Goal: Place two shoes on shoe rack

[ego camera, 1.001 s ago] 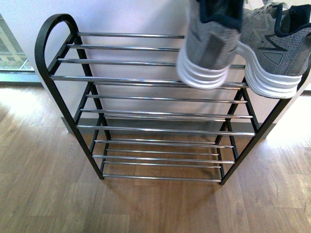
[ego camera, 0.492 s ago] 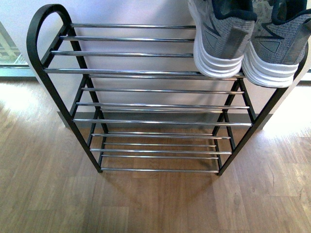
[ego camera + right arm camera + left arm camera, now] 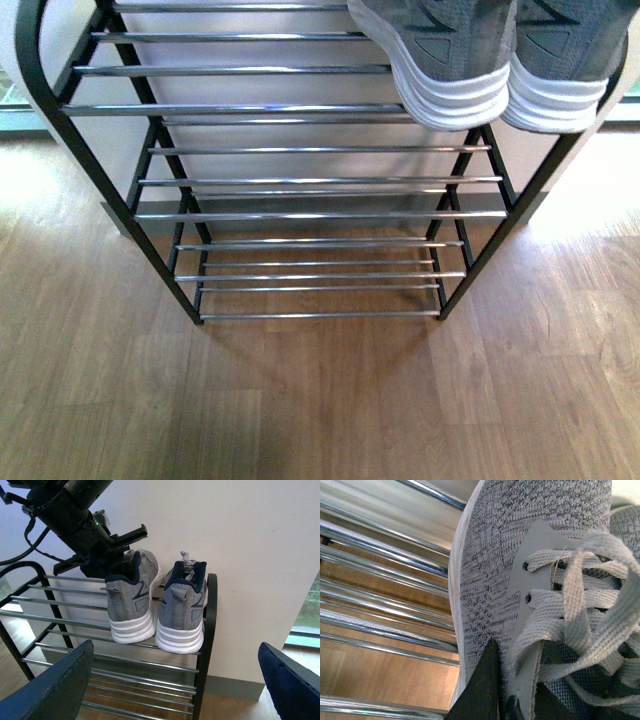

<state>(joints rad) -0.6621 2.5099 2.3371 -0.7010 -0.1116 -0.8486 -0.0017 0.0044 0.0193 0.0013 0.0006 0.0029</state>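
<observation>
My left claw point(image 3: 517, 672) is clenched on the lace flap of one grey sneaker point(image 3: 490, 580), which rests beneath it on the top chrome bars of the shoe rack point(image 3: 300, 110), just beside the second sneaker point(image 3: 182, 607). My right claw point(image 3: 175, 652) is spread wide and empty, well back from both, facing the white wall point(image 3: 240, 555). A second ago the grasped sneaker hung tilted above the bars.

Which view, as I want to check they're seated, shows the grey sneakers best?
Right wrist view: both grey sneakers appear whole, side by side on the shoe rack's top shelf. The front view crops them to heels and soles; the left wrist view shows only one sneaker's knit and laces.
</observation>
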